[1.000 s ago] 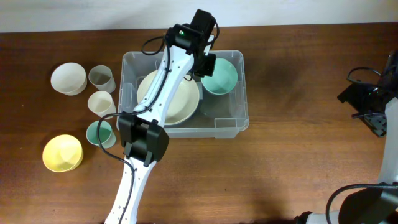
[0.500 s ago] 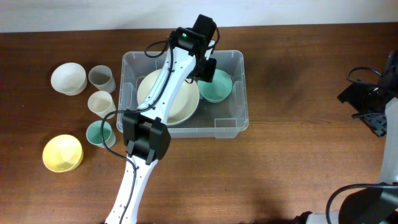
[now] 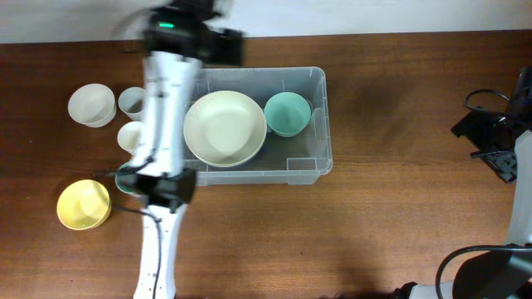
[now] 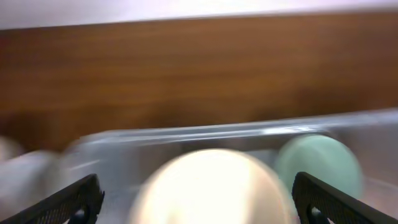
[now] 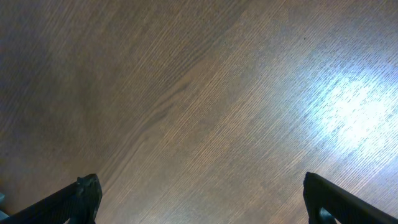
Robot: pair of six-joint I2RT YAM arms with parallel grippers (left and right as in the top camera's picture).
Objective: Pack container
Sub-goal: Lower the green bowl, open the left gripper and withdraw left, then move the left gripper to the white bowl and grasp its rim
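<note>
The container (image 3: 309,169) is a clear plastic bin in the middle of the table. Inside it lie a large cream bowl (image 3: 224,129) and a smaller teal bowl (image 3: 288,114) to its right. My left gripper (image 3: 223,43) is motion-blurred above the bin's far left corner, apart from both bowls. In the left wrist view the left gripper (image 4: 196,205) stands open and empty, with the cream bowl (image 4: 211,186), the teal bowl (image 4: 320,165) and the bin's rim (image 4: 186,134) blurred below. My right gripper (image 5: 199,205) is open over bare wood.
Left of the bin stand a white bowl (image 3: 91,105), a grey cup (image 3: 131,101), a cream cup (image 3: 131,135) and a yellow bowl (image 3: 83,204). A teal cup (image 3: 125,177) is mostly hidden behind my left arm. The right arm (image 3: 499,141) sits at the right edge.
The left gripper opened and let go of the teal bowl, which now rests in the bin. The left arm then swung back and to the left. The right arm stayed still.
</note>
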